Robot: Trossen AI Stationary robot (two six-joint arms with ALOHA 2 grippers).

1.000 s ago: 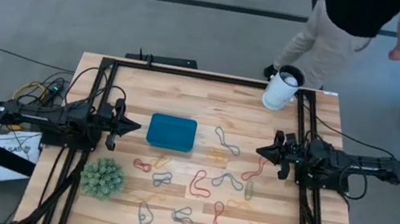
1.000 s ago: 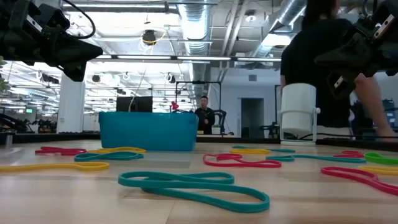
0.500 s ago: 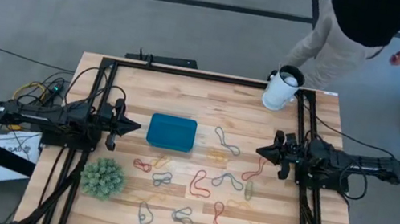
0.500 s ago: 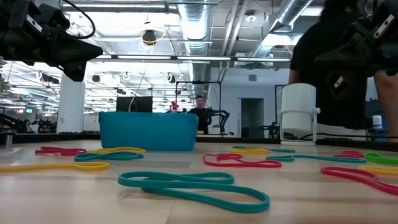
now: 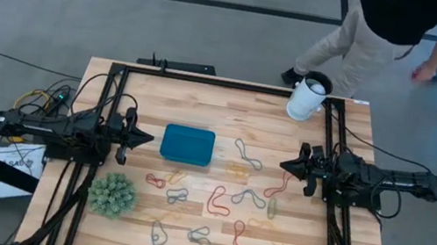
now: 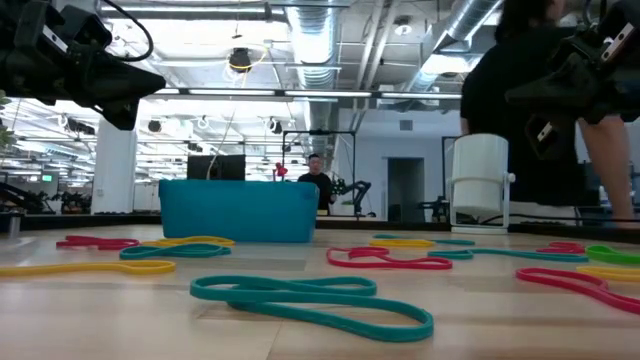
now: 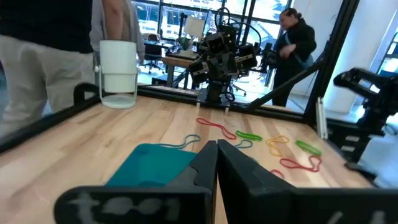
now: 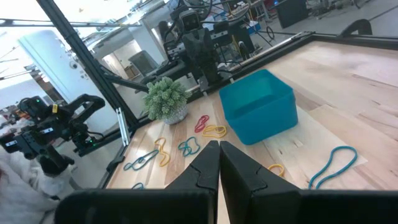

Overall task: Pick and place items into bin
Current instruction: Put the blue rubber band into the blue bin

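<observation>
Several twisted rubber-band loops, red, green, yellow, orange and teal-blue, lie flat on the wooden table (image 5: 350,136), among them a red one (image 5: 216,200) and a teal-blue one (image 5: 247,155). The teal bin (image 5: 187,145) stands on the table left of them and shows in the low view (image 6: 238,210). My left gripper (image 5: 148,139) is shut and empty, above the table just left of the bin. My right gripper (image 5: 284,165) is shut and empty, above the table at the right of the loops.
A white cup (image 5: 306,97) stands at the table's far right corner. A green spiky ball (image 5: 111,194) sits at the near left. A person (image 5: 385,30) stands beyond the far right edge. A black frame (image 5: 208,81) runs around the table.
Both arms have kept still. The person beyond the far right edge has shifted about; nothing on the table has moved.
</observation>
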